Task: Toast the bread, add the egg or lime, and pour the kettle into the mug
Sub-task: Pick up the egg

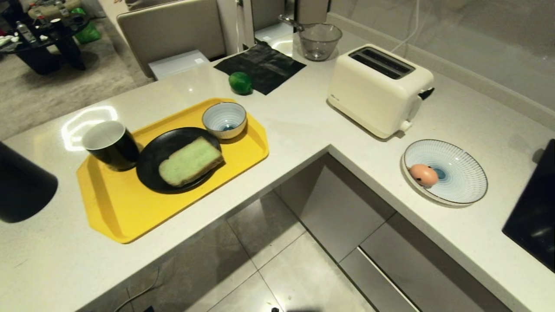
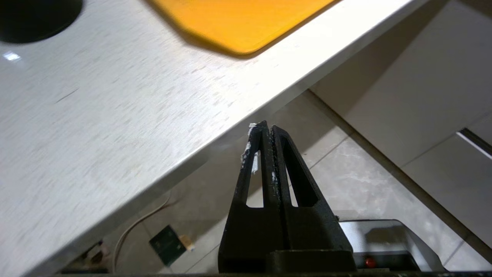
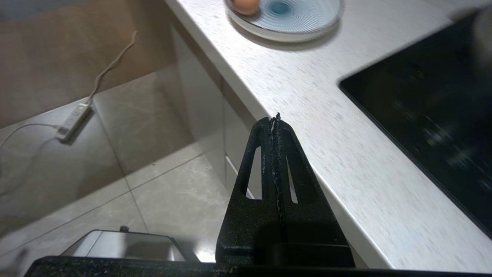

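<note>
The bread (image 1: 190, 161), pale green with a tan crust, lies on a black plate (image 1: 151, 167) on the yellow tray (image 1: 125, 208). Beside the plate stands the black mug (image 1: 110, 145), white inside. The black kettle (image 1: 19, 186) is at the far left edge. The lime (image 1: 240, 82) sits on the counter beyond the tray. On the striped plate (image 1: 459, 173) at the right rests the egg (image 1: 423, 174), also seen as the egg (image 3: 245, 5). The white toaster (image 1: 379, 89) stands behind. My left gripper (image 2: 267, 127) is shut and empty below the counter edge. My right gripper (image 3: 275, 118) is likewise shut, by the counter's edge.
A striped bowl (image 1: 224, 119) sits on the tray's far corner. A black cloth (image 1: 260, 65) and a glass bowl (image 1: 320, 41) lie at the back. A dark cooktop (image 1: 535, 208) fills the right edge. The L-shaped counter (image 1: 303, 125) wraps round tiled floor (image 1: 277, 264).
</note>
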